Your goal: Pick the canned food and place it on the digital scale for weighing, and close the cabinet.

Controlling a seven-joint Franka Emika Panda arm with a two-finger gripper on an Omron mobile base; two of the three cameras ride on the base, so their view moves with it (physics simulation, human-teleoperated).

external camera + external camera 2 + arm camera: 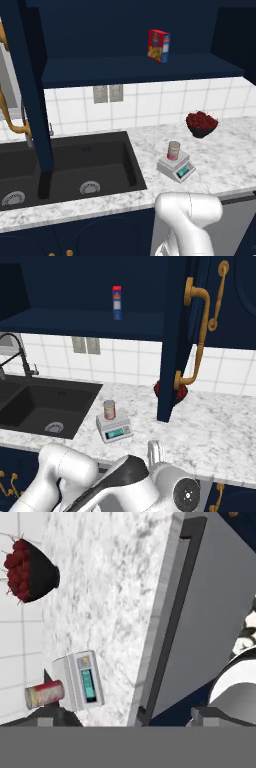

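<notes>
The canned food (pixel 173 150) (pixel 109 409) stands upright on the digital scale (pixel 176 168) (pixel 115 429), which sits on the marble counter right of the sink. In the hand view the canned food (pixel 45 694) and digital scale (pixel 80 681) lie at the lower left. My gripper (pixel 132 718) is open, its fingertips (pixel 52 716) far apart with nothing between them, low in front of the counter edge and apart from the can. The cabinet (pixel 140 70) stands open; one door (pixel 172 331) juts out over the counter, the other door (pixel 30 90) over the sink.
A red and yellow box (pixel 158 46) (pixel 117 302) stands on the cabinet shelf. A dark bowl of red berries (pixel 201 123) (pixel 30 572) sits behind the scale. The black sink (pixel 65 170) with faucet (pixel 15 351) is left. A grey appliance front (pixel 210 612) lies under the counter.
</notes>
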